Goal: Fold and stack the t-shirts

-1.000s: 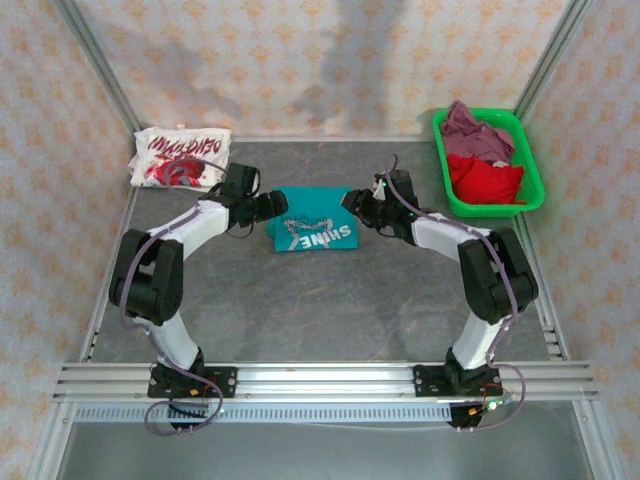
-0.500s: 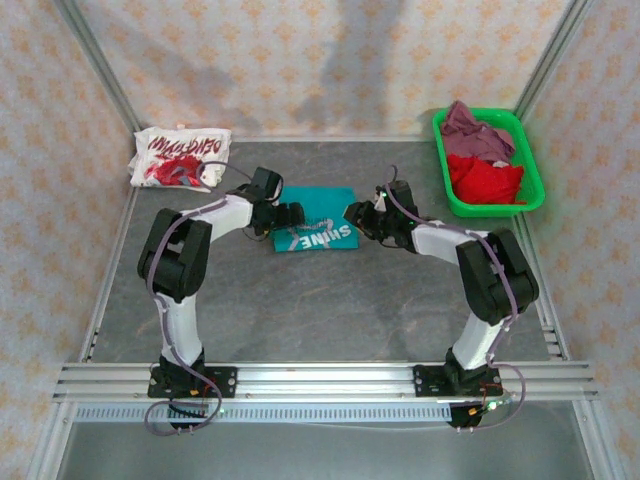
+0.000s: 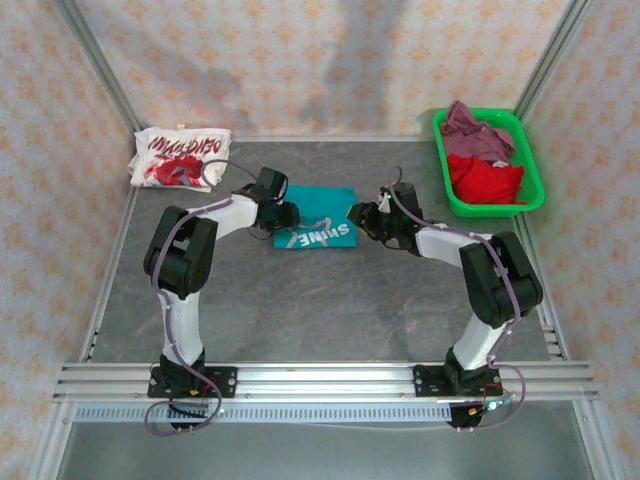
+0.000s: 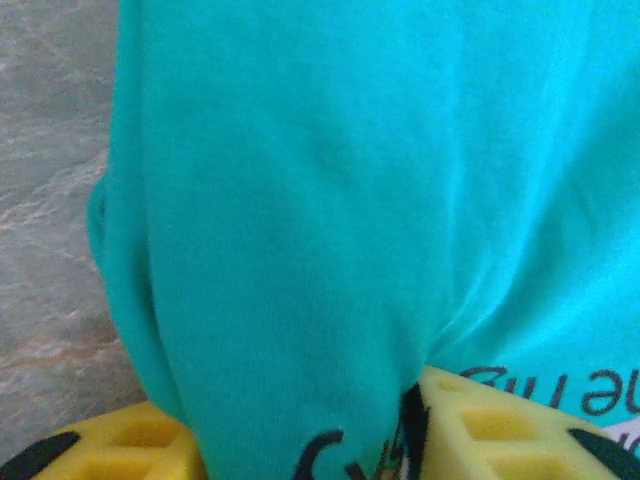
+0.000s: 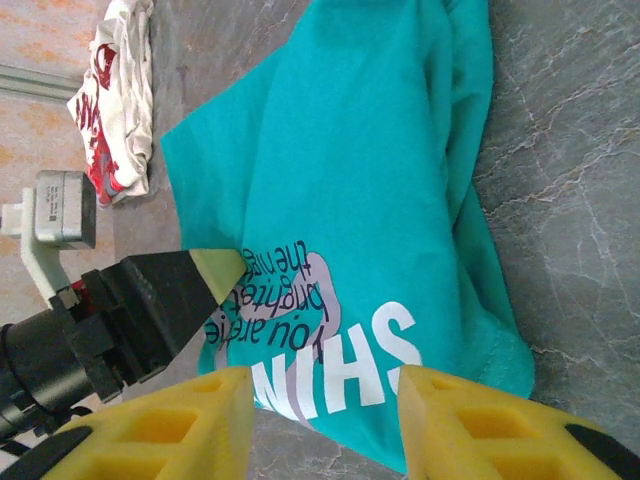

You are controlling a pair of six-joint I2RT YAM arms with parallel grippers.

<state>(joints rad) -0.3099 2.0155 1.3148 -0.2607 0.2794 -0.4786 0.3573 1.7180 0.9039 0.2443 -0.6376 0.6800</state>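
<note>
At the far left corner of the table point(image 3: 330, 300) I see the white t-shirt point(image 3: 180, 157) with red print lying folded, and to its right my left gripper point(image 3: 284, 213) sits at the left edge of the teal t-shirt point(image 3: 318, 222), its yellow fingers point(image 4: 480, 435) closing on a fold of teal cloth, as far as this very close view lets me judge. The teal shirt lies folded in the middle of the table. My right gripper point(image 3: 356, 214) is just beside its right edge with fingers apart and nothing between them, and the red t-shirt point(image 3: 485, 180) and mauve t-shirt point(image 3: 474, 130) sit bunched in the green basket point(image 3: 535, 180) at the far right.

Grey mottled table point(image 3: 330, 300): folded teal t-shirt point(image 3: 318, 218) near the middle, white t-shirt point(image 3: 180, 157) at the far left corner, green basket point(image 3: 530, 200) at the far right corner.
</note>
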